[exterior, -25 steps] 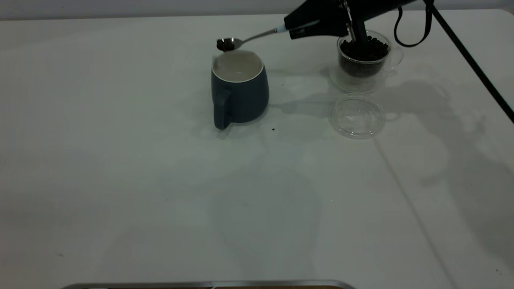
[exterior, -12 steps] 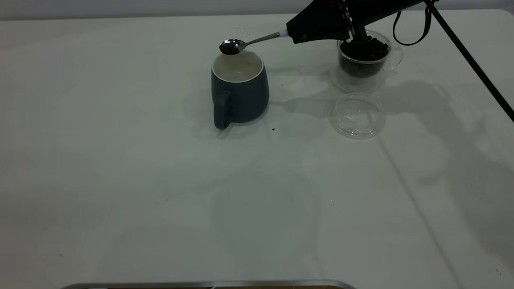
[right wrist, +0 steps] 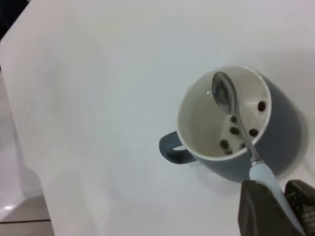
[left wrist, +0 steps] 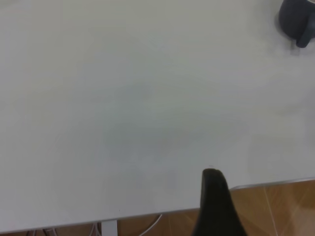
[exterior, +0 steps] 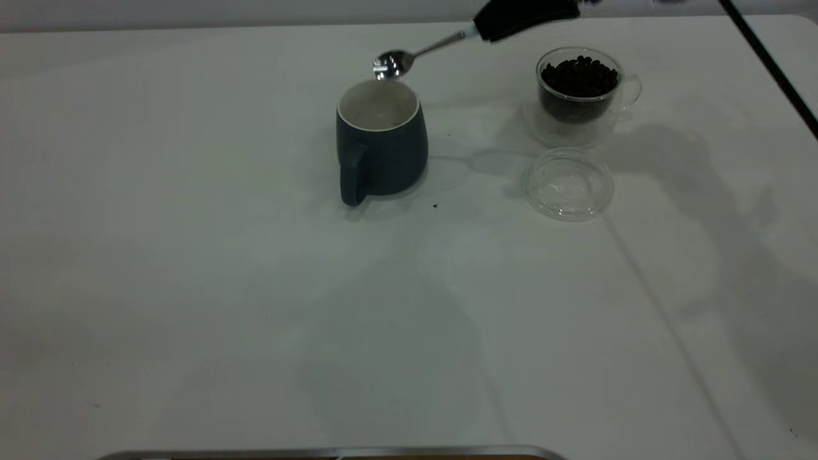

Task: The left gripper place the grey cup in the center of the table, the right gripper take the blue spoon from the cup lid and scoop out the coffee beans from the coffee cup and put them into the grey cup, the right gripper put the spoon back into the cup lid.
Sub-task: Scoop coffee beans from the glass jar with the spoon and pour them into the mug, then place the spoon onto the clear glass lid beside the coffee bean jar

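Note:
The grey cup (exterior: 382,144) stands at the table's middle back, handle toward the front; in the right wrist view (right wrist: 231,128) several coffee beans lie on its bottom. My right gripper (exterior: 521,16) is shut on the blue handle of the spoon (exterior: 415,56) and holds it above the cup. The spoon bowl (right wrist: 223,91) is empty and hangs over the cup's opening. The glass coffee cup (exterior: 580,92), full of beans, stands at the back right, and the clear cup lid (exterior: 568,184) lies empty in front of it. My left gripper's finger (left wrist: 216,204) hangs over the table's near edge, far from the cup (left wrist: 297,19).
A single stray coffee bean (exterior: 435,206) lies on the table just right of the grey cup's base. The right arm's black cable (exterior: 770,64) runs down the far right side. A metal strip (exterior: 332,452) lies along the front edge.
The spoon held beans over the cup's far rim; it has tipped, risen and shifted right, and its bowl is now empty. The right gripper has turned but still holds the spoon over the grey cup.

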### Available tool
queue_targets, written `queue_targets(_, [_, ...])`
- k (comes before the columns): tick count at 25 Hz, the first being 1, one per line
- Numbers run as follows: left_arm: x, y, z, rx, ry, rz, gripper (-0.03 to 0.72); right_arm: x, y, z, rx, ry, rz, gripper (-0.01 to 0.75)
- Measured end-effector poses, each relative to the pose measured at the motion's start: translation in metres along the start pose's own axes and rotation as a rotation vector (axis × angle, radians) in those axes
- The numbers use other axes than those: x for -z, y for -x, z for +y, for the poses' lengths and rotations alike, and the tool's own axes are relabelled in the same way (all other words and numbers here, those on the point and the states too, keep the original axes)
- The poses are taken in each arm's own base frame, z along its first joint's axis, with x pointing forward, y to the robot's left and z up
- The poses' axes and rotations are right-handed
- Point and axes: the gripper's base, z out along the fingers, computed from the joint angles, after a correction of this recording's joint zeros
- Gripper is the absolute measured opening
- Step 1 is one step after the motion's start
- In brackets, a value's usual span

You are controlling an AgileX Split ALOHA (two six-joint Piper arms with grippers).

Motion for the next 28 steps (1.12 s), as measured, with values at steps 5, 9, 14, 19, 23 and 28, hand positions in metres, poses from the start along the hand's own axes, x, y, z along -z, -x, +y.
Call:
queue_targets(5, [0.0,0.0,0.0,0.0,0.0,0.0,0.566,0.034,0.027,0.029,0.082,-0.028,-0.008,0.102])
queue_targets(9, [0.0,0.0,0.0,0.0,0.0,0.0,0.566,0.083,0.046,0.067,0.126,-0.046,0.049,0.102])
queue_targets(14, [0.0,0.0,0.0,0.0,0.0,0.0,0.566,0.136,0.033,0.075,-0.017,-0.062,0.028,0.102])
queue_targets(19, [0.0,0.0,0.0,0.0,0.0,0.0,0.566,0.134,-0.027,0.031,-0.262,-0.127,0.012,0.102])
queue_targets(23, [0.0,0.0,0.0,0.0,0.0,0.0,0.566,0.112,-0.076,0.001,-0.423,-0.152,0.059,0.102])
queue_targets(28, [0.0,0.0,0.0,0.0,0.0,0.0,0.566,0.087,-0.106,-0.026,-0.552,-0.153,0.066,0.102])
